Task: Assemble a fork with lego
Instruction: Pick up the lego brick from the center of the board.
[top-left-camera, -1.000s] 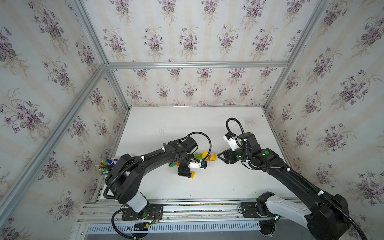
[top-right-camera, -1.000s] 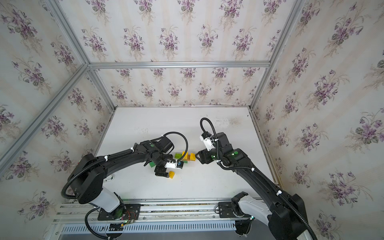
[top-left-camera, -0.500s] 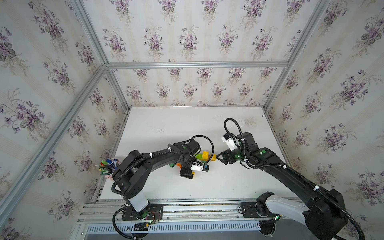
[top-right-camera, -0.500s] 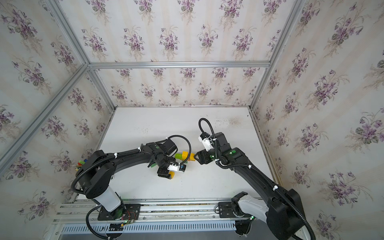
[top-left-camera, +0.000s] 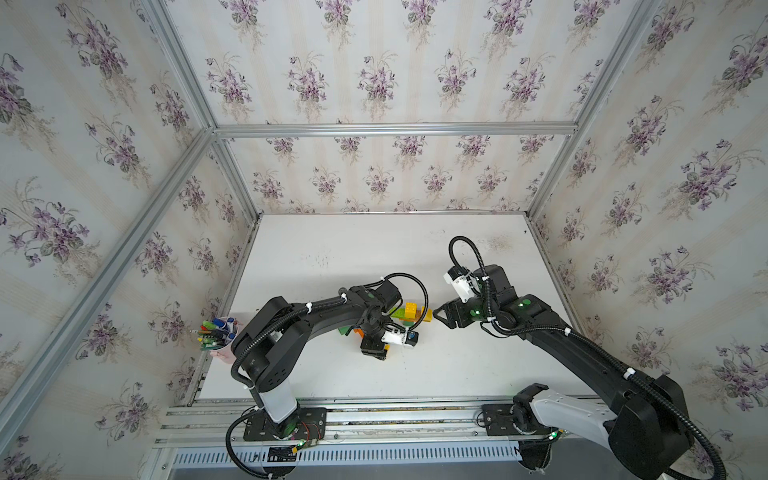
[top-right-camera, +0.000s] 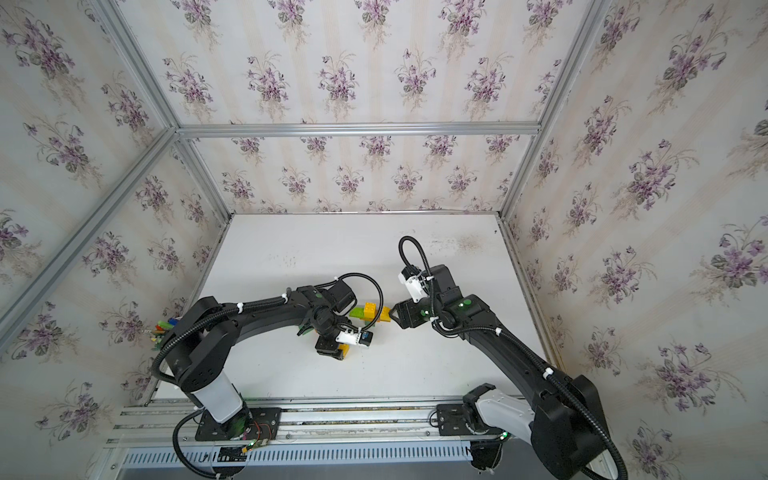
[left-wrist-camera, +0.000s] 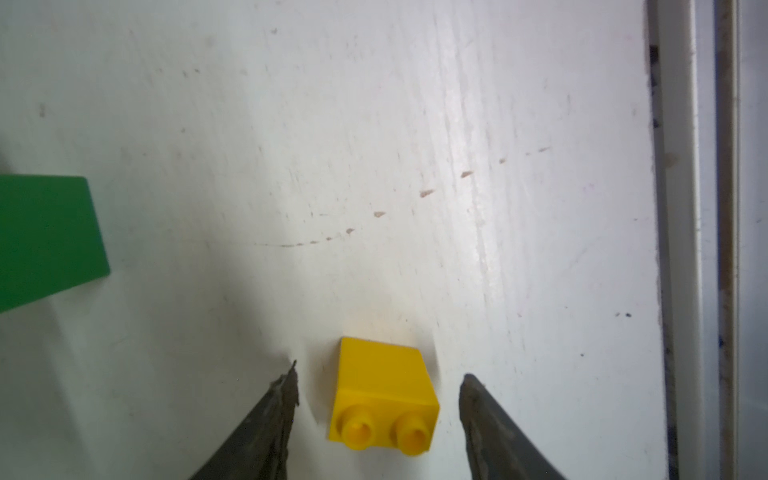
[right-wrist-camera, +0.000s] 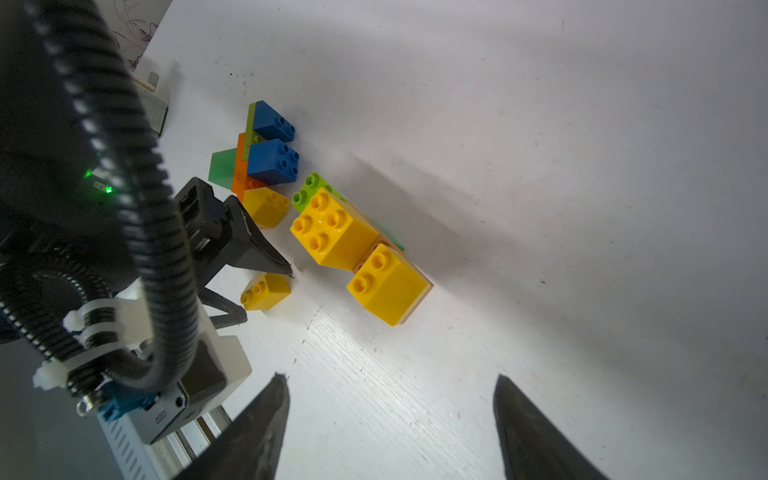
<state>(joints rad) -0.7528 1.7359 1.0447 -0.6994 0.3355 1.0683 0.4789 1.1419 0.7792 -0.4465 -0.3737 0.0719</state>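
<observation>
Trouble looms at the upright small yellow brick (left-wrist-camera: 384, 395): left fingers (left-wrist-camera: 270, 424) straddle it without contact, and uneven closing might spin it away; right fingers (right-wrist-camera: 257, 428) gape empty.

surface: scuffed white rectangular tabletop (top-left-camera: 353, 257) | left edge: pale holder of coloured pens (top-left-camera: 216, 332), upright beside the tabletop | walls: purple-flowered wallpaper panels (top-left-camera: 374, 83), framed by silver aluminium bars (top-left-camera: 395, 129) | front: slotted metal rail (top-left-camera: 395, 415)
</observation>
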